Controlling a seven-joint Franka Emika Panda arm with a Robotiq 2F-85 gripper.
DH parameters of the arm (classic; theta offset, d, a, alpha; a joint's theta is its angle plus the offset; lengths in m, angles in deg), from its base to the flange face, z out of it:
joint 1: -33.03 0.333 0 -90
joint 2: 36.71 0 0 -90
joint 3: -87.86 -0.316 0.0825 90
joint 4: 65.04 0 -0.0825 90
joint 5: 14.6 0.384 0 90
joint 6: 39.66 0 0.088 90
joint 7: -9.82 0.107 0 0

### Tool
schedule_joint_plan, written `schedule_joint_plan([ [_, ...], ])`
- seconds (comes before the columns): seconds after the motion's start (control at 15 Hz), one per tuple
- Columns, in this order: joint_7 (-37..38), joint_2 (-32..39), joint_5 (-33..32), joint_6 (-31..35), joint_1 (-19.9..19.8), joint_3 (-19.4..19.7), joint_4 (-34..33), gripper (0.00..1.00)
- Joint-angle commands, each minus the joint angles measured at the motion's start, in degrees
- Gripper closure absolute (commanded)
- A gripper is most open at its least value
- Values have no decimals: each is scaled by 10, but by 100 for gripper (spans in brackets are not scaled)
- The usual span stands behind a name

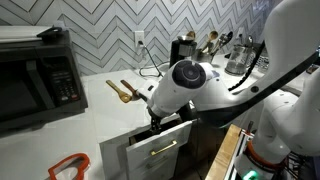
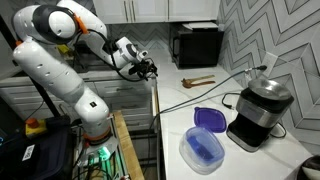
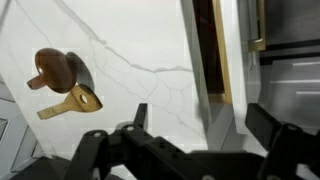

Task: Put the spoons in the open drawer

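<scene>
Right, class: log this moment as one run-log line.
pincer: open, empty | spoons: two, on counter, not grasped | drawer: open | task: spoons not yet in drawer

In the wrist view the gripper (image 3: 200, 118) is dark but clear, its body cut off by the lower edge. In an exterior view the arm (image 1: 200, 85) leaves the gripper's fingers in sight but covers the top of the open drawer (image 1: 150, 156), so the drawer's inside is out of sight. The spoons (image 2: 197, 81) are small but can be counted in an exterior view. The microwave (image 1: 35, 75) runs off the left edge
</scene>
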Motion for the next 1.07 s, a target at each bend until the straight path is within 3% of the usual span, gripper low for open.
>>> schedule_joint_plan([
  [0.0,-48,-74,151,13,10,13,33,0],
  [0.4,-64,-184,318,-36,13,6,46,0],
  [0.8,-60,-283,406,-219,14,9,38,0],
  [1.0,-54,-315,429,-281,4,10,35,0],
])
